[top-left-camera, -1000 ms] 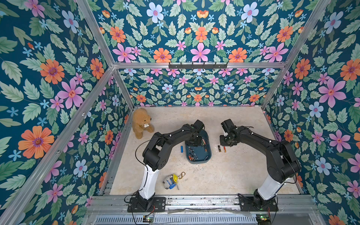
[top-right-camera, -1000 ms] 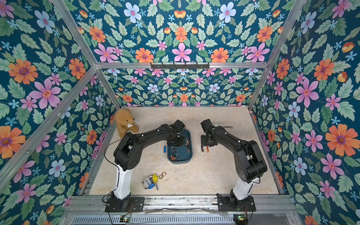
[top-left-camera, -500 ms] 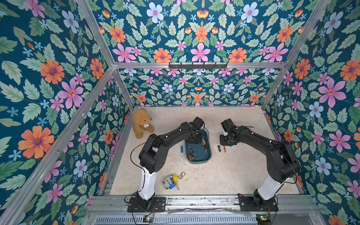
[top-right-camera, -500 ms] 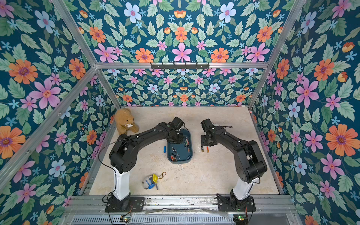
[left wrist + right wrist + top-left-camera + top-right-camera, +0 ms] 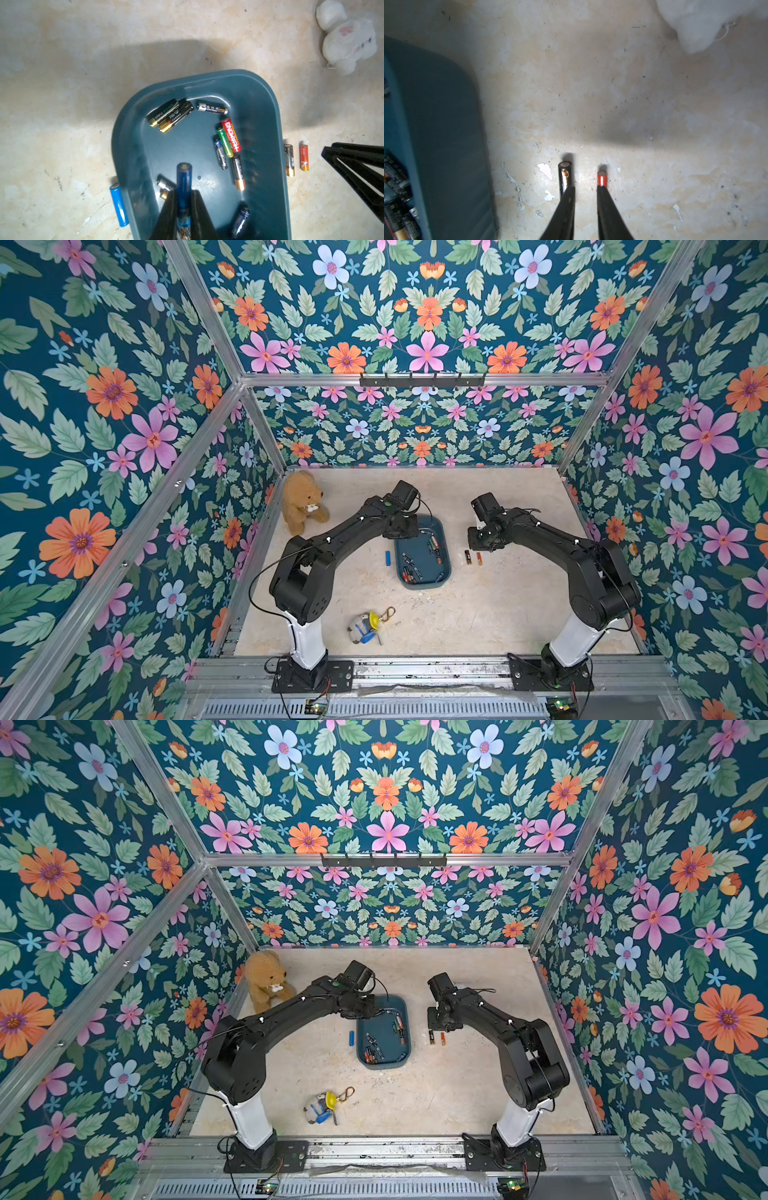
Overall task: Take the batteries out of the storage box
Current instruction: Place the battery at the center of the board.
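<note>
The storage box [image 5: 441,526] [image 5: 405,1011] is a teal tray in the middle of the table, and several batteries [image 5: 227,137] lie loose in it. My left gripper [image 5: 409,531] [image 5: 184,192] hangs over the box's far end, shut on a dark blue battery [image 5: 184,180] that sticks out past the fingertips. A bright blue battery [image 5: 387,558] [image 5: 118,204] lies on the table against the box's left wall. A black battery [image 5: 467,556] [image 5: 565,174] and an orange one [image 5: 479,558] [image 5: 602,178] lie to the box's right. Above those two, my right gripper [image 5: 478,537] [image 5: 585,188] stands open, with bare table between its fingers.
A brown teddy bear [image 5: 301,502] sits at the back left corner. A small toy with a keyring [image 5: 365,626] lies near the front, between the two arm bases. Flowered walls close in the table on three sides.
My left gripper has moved a little toward the back left over the box's far end, still shut on the blue battery. The right arm has stayed where it was.
</note>
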Controlling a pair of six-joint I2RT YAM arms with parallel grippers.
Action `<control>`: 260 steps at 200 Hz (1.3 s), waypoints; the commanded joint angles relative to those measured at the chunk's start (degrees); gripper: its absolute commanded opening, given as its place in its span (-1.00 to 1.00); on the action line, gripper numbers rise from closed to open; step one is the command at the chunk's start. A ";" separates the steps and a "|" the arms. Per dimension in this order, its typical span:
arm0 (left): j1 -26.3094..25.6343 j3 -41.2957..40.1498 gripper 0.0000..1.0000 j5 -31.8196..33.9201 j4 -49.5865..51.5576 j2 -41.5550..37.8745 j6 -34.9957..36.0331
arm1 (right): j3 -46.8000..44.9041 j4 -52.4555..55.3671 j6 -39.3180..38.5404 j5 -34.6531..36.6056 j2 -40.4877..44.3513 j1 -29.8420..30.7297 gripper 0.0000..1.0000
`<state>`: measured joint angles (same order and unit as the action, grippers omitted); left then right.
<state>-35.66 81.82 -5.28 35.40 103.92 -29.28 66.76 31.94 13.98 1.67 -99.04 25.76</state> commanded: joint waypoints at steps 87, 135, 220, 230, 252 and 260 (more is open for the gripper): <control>7.96 -13.79 -0.69 0.73 -0.84 -11.93 1.01 | 0.21 0.22 0.53 -0.18 -0.51 0.07 -0.50; 8.68 -18.41 -0.69 0.16 -3.81 -11.14 0.85 | 0.47 0.49 0.63 -0.18 -0.62 0.07 -0.50; 8.94 -20.74 -0.69 -0.08 -6.22 -8.57 0.98 | 0.65 0.76 0.60 0.04 -0.63 0.02 -0.50; 8.94 -20.90 -0.69 -0.17 -6.39 -8.39 1.10 | 0.77 0.91 0.52 0.09 -0.58 0.03 -0.50; 8.96 -21.16 -0.69 -0.25 -6.66 -7.95 1.20 | 0.83 1.08 0.38 0.17 -0.69 0.02 -0.50; 9.03 -21.25 -0.69 -0.39 -6.81 -7.86 1.20 | 0.82 1.08 0.44 0.17 -0.69 0.00 -0.49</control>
<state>-26.72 60.73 -5.50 29.43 95.79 -28.53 67.18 32.21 14.09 1.50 -99.53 25.78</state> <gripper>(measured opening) 0.159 0.253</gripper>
